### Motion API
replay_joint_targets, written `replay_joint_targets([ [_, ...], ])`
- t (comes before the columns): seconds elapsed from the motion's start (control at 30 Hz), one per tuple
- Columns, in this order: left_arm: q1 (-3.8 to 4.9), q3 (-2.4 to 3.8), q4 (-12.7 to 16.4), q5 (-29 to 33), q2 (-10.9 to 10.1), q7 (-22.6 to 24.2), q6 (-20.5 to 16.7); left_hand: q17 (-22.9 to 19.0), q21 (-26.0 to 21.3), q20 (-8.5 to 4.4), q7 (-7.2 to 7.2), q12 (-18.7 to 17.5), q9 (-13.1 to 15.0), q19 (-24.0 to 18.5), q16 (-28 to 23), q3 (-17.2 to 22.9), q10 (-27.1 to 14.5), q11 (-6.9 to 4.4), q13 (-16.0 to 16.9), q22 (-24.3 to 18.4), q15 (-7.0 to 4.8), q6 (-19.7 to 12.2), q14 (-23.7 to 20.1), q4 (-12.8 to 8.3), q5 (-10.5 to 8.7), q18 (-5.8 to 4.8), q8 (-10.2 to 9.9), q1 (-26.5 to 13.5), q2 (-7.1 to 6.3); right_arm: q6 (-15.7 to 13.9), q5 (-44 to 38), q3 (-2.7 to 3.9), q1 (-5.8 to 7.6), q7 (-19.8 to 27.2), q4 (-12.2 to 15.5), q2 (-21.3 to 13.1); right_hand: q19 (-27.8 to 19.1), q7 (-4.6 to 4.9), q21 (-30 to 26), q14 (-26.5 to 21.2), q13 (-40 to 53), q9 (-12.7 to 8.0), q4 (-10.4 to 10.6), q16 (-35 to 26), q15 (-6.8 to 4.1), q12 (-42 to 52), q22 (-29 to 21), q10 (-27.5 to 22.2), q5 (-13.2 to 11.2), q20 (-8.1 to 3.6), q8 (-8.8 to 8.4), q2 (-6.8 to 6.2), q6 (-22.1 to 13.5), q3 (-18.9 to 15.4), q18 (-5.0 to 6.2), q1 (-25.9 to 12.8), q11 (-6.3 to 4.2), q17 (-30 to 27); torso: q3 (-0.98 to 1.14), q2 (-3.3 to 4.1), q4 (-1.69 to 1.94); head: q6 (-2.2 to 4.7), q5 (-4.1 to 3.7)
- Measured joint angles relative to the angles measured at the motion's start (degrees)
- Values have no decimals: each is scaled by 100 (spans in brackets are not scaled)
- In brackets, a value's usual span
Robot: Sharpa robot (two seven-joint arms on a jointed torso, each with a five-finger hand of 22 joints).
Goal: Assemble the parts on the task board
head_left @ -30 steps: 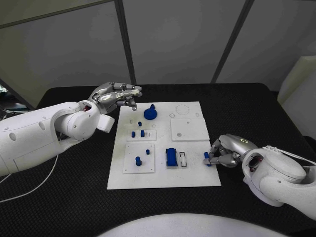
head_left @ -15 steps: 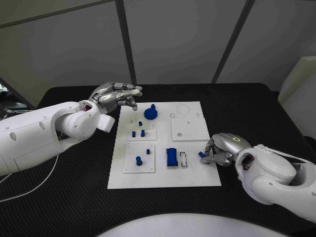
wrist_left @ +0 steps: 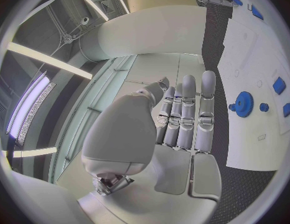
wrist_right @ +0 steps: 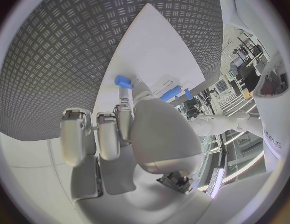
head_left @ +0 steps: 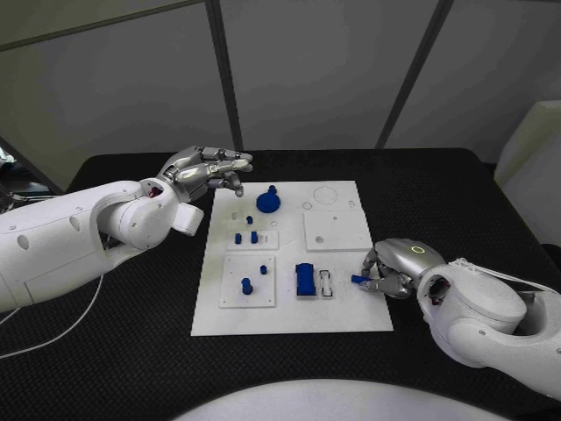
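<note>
Evidently several blue parts (head_left: pixel 305 279) already stand in the task board (head_left: pixel 294 316). The right hand (head_left: pixel 392 269) pinches a small blue peg (head_left: pixel 358 279), not yet seated. The left hand (head_left: pixel 205 172) hovers with fingers curled, holding nothing.

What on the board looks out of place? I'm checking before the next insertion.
Nothing looks spilled or damaged. The task board lies flat, its seated blue parts upright. One small blue part is off its seat, pinched by the right hand at the board's right edge. The left hand hovers, holding nothing.

We see a black worktop (head_left: pixel 129 351) with a textured mat surface. Behind the worktop stand grey partition panels (head_left: pixel 312 70) joined by dark vertical strips (head_left: pixel 223 74). A pale board (head_left: pixel 540 132) leans beside its far right corner.
</note>
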Motion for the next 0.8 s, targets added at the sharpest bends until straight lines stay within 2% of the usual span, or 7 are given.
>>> replay_joint_targets([
  [0.07,0,0,0,-2,0,0,0,0,0,-12,0,0,0,-12,0,0,0,0,0,0,0,0,0,0,0,0,0,1,1,-133,235,-4,-6,-12,29,-36,0,10,0,0,-40,-38,35,0,0,19,0,0,195,0,-43,44,8,142,0,-44,0,0,1,-2,0,5,-8],
  [0.17,0,0,0,-5,0,-1,0,0,0,-21,0,0,0,-21,0,0,0,0,0,0,0,0,0,0,0,2,0,30,30,-292,518,-12,-14,-17,69,-77,0,22,0,0,-79,-39,65,0,0,20,0,0,333,1,-88,45,12,355,0,-46,0,0,1,-2,1,10,-15],
  [0.23,0,0,-2,-7,0,-2,0,0,0,-21,0,0,0,-21,0,0,0,0,0,0,0,0,0,0,0,1,0,30,30,-407,720,-18,-23,-21,104,-106,0,23,0,0,-145,-40,109,0,0,20,0,0,349,1,-110,24,13,493,0,-84,0,0,1,-2,3,12,-19],
  [0.33,0,0,-3,-9,0,-3,0,-6,0,-21,0,0,0,-21,0,0,0,0,0,0,0,0,0,0,0,1,0,30,30,-598,1053,-36,-37,-27,159,-138,1,25,0,0,-535,-39,177,0,-2,20,0,0,360,1,-110,-119,16,704,0,-241,0,0,-2,-1,9,16,-21],
  [0.47,0,0,-2,-11,-1,-4,-1,-6,0,-21,0,0,0,-21,0,0,0,0,0,0,0,0,0,0,0,1,0,30,30,-851,1476,-47,-52,-31,221,-159,1,31,26,0,-839,-40,219,0,-2,22,0,0,363,1,-110,-229,21,888,0,-393,0,-1,-5,-1,10,21,-15],
  [0.8,0,0,11,-14,-17,-5,-2,-5,0,-21,0,0,0,-21,0,0,0,0,0,0,0,0,0,0,0,2,0,30,30,-1373,2013,-46,-53,-8,335,-38,1,40,49,0,-1213,-38,241,0,-2,49,0,23,415,1,-110,-329,63,1007,0,-492,-22,-1,-7,2,10,14,-10],
])
